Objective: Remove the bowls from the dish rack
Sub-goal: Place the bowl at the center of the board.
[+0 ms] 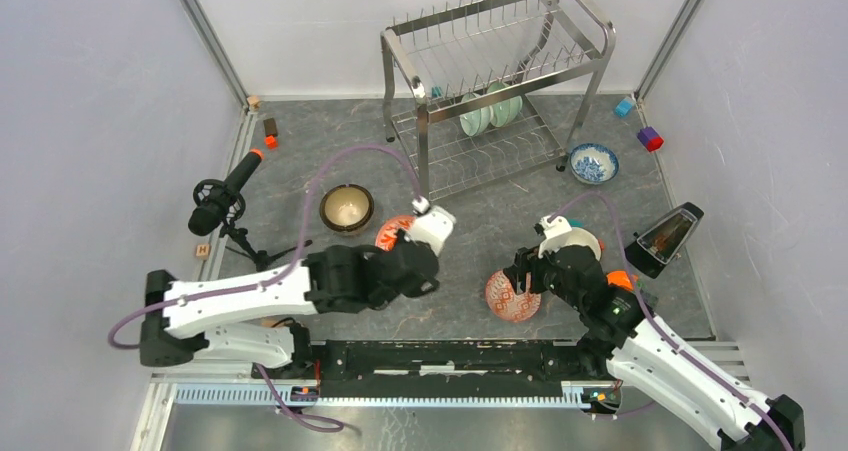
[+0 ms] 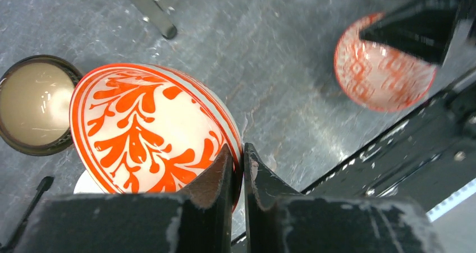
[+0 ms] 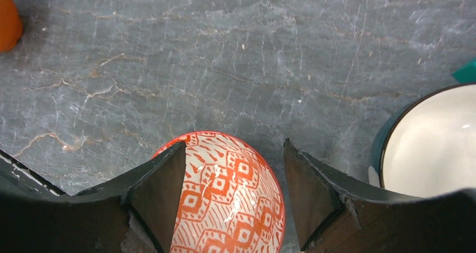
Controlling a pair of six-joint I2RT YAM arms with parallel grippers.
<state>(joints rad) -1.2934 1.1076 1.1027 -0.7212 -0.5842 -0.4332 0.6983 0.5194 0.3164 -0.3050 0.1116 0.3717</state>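
Left claw: fingers together, clamped on the rim of the leaf-pattern bowl, orange on white. The bowl is tilted, its face towards the wrist camera, over the grey surface. It is clear of the surface.

Dark brown bowl, cream inside, sits upright on the surface just beside the held bowl, on the side away from the right arm.

Right claw: fingers well apart, not closed on anything. The diamond-pattern bowl lies under and between them (one finger over its inside, the other at its outer rim; contact unclear). White bowl stands near it, close by the right arm.

Dish rack is at the far side of the surface. Two pale green bowls stand on edge in its lower tier; the upper tier holds none. Blue-and-white bowl rests on the surface near the rack's right leg.
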